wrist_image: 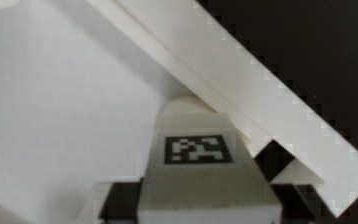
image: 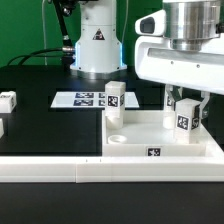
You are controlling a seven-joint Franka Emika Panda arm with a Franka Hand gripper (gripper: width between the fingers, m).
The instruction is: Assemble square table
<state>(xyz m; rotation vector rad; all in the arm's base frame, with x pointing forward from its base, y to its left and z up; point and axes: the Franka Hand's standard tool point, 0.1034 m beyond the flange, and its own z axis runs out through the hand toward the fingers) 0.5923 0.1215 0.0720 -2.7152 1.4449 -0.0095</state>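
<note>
The table top (image: 160, 135) lies by the rail (image: 60, 170), its far exterior-view-right corner hidden behind the arm. At the near exterior-view-right corner the claw (image: 184, 108) grips a tagged leg (image: 183, 117) (wrist_image: 197, 160), fingers closed on its sides, standing on the top. Another leg (image: 114, 99) stands upright at the top's opposite corner. Two more legs (image: 7, 100) beyond that are cut off. Tags show patterns only; the arm base (image: 98, 45) bears an unreadable triangle sticker. The marker board (image: 85, 99) lies behind the top.
</note>
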